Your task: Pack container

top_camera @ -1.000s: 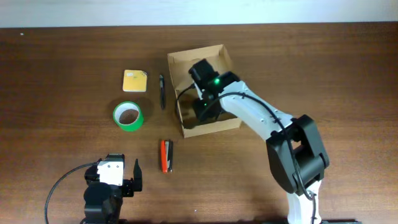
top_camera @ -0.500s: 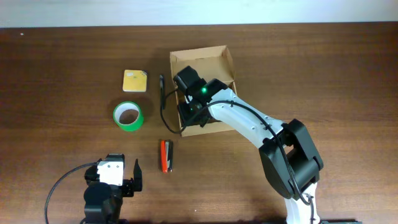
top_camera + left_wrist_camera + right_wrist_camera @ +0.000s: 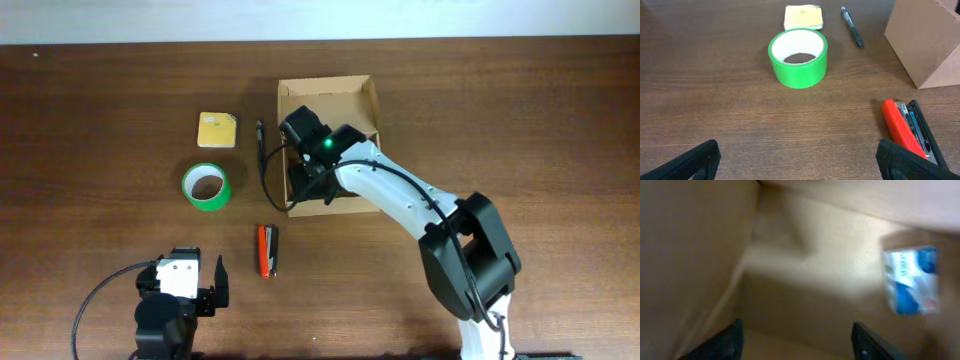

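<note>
The tan cardboard container stands open at the table's middle back; its corner shows in the left wrist view. My right gripper reaches down into its front left part. In the blurred right wrist view its jaws are open and empty above the container's floor, with a small blue-and-white box lying inside at the right. My left gripper is open and empty, low over the table at the front left.
Left of the container lie a black pen, a yellow sticky-note pad and a green tape roll. A red stapler lies in front, close to my left gripper's right finger.
My right gripper has moved left inside the container toward its front left corner. The container has shifted a little to the right and squared up. The left arm has not moved.
</note>
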### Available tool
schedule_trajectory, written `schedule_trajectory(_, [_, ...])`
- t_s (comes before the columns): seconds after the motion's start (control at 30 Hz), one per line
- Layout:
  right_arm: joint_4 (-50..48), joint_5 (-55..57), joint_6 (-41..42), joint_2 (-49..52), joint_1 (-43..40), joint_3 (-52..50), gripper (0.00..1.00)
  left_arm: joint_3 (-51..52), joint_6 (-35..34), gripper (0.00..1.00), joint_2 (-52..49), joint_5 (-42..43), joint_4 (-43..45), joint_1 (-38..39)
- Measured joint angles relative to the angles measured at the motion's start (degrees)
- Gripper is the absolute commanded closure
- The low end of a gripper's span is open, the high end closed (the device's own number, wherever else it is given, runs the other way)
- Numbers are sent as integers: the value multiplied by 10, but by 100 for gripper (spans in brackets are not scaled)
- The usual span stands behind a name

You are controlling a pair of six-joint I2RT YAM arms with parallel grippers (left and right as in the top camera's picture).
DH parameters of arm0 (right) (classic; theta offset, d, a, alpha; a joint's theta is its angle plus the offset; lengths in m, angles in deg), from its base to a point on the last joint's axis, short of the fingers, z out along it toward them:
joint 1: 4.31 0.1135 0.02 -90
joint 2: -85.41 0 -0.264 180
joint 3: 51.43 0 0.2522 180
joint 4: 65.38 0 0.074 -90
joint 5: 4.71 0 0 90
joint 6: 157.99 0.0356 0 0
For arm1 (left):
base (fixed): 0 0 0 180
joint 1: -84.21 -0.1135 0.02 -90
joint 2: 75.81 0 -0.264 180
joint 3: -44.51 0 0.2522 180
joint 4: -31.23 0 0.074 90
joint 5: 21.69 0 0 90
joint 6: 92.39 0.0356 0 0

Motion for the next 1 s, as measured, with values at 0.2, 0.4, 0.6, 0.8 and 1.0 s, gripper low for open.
schedule_trajectory(0.2, [89,22,-56,-77,0,43,1,0,0,0,0,0,0,0])
schedule_trajectory(0.4, [156,31,-117,-212,0,51,1,0,0,0,0,0,0,0])
schedule_trajectory(0.6, [165,47,-152,-356,0,21,1,0,0,0,0,0,0,0])
schedule_trajectory(0.8, [111,67,-156,-560,0,-157,1,0,0,0,0,0,1,0])
schedule_trajectory(1.0, [51,72,-111,-780,0,-367,1,0,0,0,0,0,0,0])
